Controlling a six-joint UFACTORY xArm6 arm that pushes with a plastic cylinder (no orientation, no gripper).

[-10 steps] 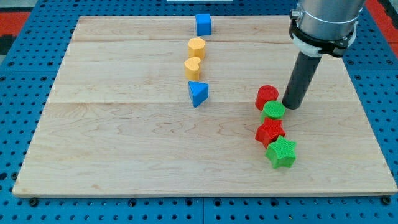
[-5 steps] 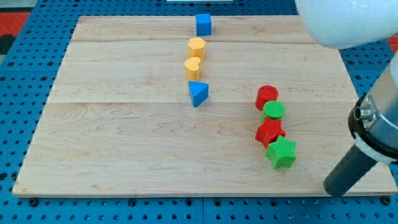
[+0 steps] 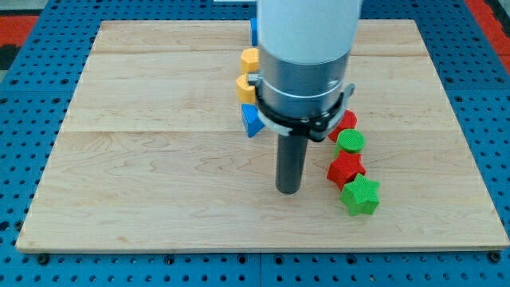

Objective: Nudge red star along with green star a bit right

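Note:
The red star [image 3: 346, 169] lies on the wooden board [image 3: 143, 175] at the view's right. The green star [image 3: 360, 196] touches it just below and to the right. My tip [image 3: 288, 190] rests on the board a short way to the left of both stars, clear of them. A green round block [image 3: 350, 143] sits right above the red star, and a red block [image 3: 345, 123] above that is partly hidden by the arm.
The arm body covers the upper middle of the board. Partly hidden behind it are a blue triangular block [image 3: 251, 121], two orange blocks [image 3: 249, 59] [image 3: 245, 88] and a blue block [image 3: 253, 32] at the top. Blue pegboard [image 3: 494, 119] surrounds the board.
The rod went from beside the green round block to the board's bottom right corner, and now stands left of the two stars. No block has moved.

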